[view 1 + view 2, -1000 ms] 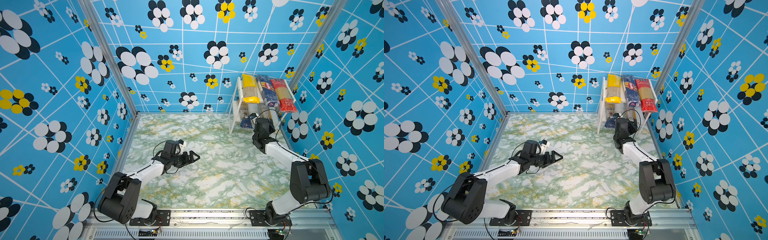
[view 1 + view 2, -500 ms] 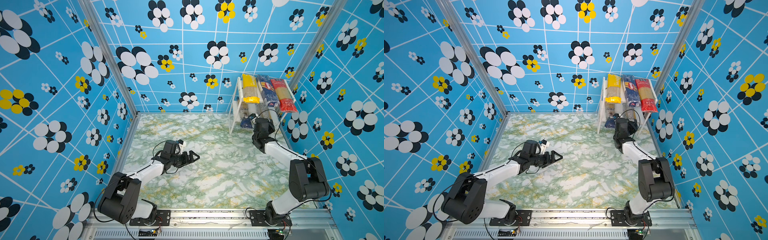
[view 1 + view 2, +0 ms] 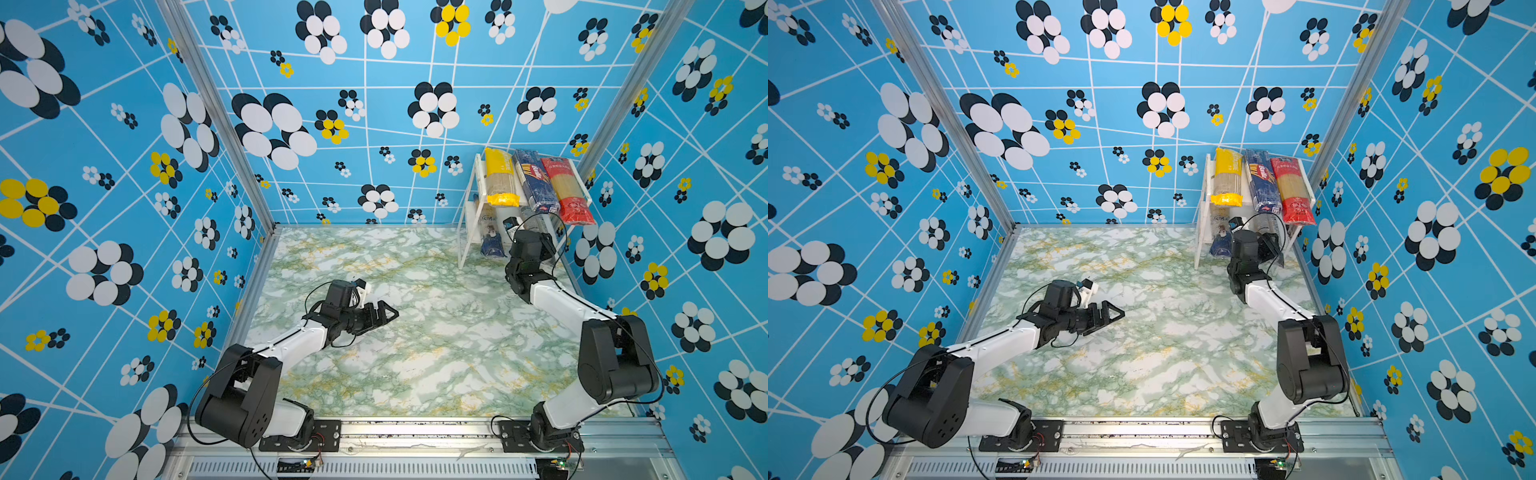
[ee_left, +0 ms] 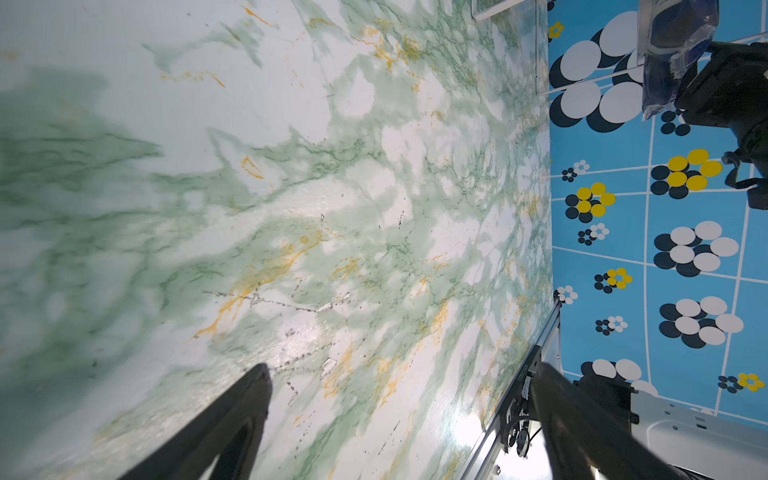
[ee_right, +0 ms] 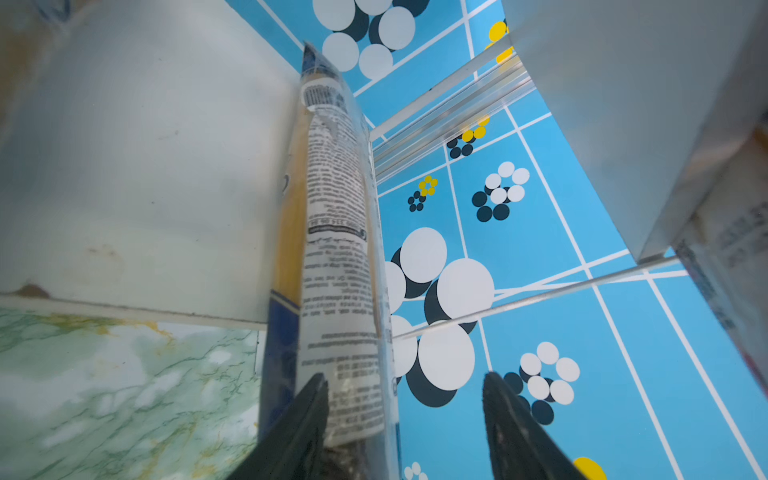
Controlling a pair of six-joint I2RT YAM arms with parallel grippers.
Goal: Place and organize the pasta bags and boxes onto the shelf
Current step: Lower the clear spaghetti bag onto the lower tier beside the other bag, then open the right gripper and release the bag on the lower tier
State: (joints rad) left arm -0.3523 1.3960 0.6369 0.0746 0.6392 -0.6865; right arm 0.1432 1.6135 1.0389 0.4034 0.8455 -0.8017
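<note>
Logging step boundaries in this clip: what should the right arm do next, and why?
Probably draw the right gripper straight back out of the shelf: its jaws stand apart, and the clear pack lies along the lower board, touching only one finger, so it looks released.

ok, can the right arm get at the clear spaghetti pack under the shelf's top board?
Likely yes. The right gripper sits under the top board with jaws open, and the clear spaghetti pack lies between its fingers, against one of them. Nothing else stands between.
</note>
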